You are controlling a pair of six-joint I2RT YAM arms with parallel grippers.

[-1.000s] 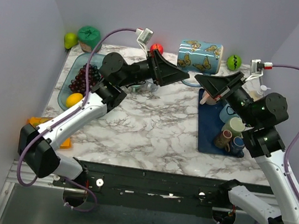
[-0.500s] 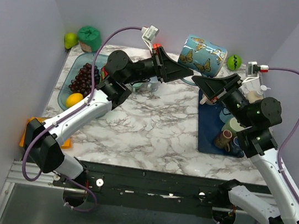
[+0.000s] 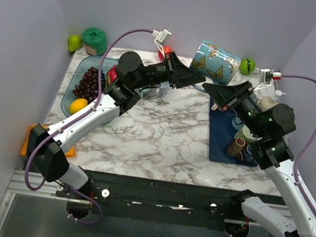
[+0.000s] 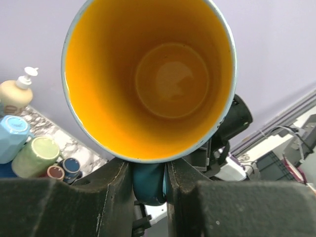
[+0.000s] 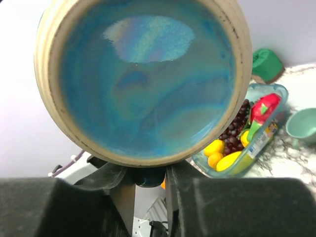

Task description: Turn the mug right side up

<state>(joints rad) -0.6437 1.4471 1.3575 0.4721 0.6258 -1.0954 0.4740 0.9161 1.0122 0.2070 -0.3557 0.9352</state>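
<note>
Two tools, left tool and right tool, grip one tilted mug.

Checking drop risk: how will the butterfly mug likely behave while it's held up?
The mug looks like glazed ceramic, so it is probably stiff, heavy and breakable if dropped. Its shiny base suggests a slippery surface. Gripped only at a narrow part on its side, it may twist.

Blue butterfly-patterned mug with orange inside; white-grey marbled table
</note>
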